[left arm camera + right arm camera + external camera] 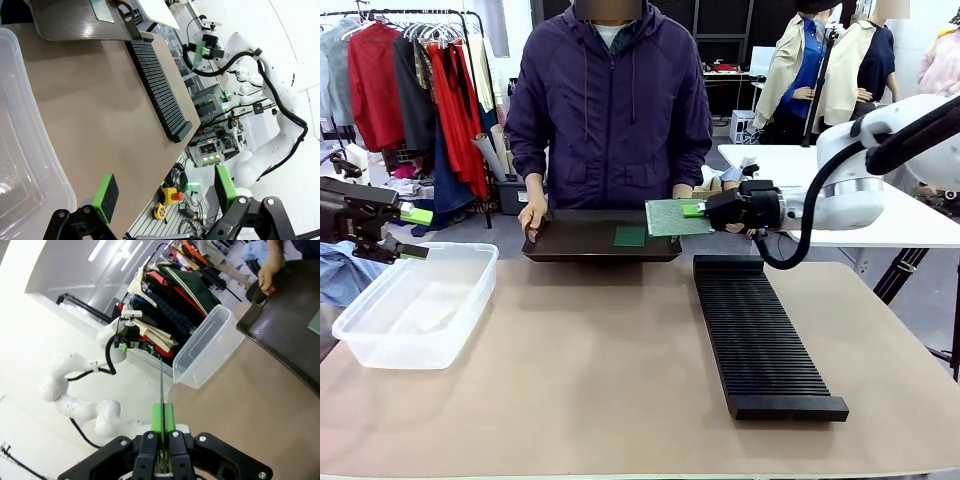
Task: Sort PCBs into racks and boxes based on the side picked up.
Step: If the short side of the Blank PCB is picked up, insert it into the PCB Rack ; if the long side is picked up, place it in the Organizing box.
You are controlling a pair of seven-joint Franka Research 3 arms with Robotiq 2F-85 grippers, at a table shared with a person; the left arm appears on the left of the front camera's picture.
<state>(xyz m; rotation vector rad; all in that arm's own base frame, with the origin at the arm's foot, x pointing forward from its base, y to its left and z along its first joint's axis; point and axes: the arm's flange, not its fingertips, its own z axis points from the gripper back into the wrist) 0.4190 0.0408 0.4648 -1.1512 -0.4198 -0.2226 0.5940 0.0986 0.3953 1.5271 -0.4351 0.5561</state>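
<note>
Slotted black rack lies near; right gripper clamps a thin green PCB, left gripper gapes wide.

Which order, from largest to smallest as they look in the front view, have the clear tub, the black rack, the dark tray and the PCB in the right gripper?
1. clear tub and black rack: too alike to rank.
2. dark tray, though it lies farther from the camera.
3. PCB held by the right gripper.
</note>
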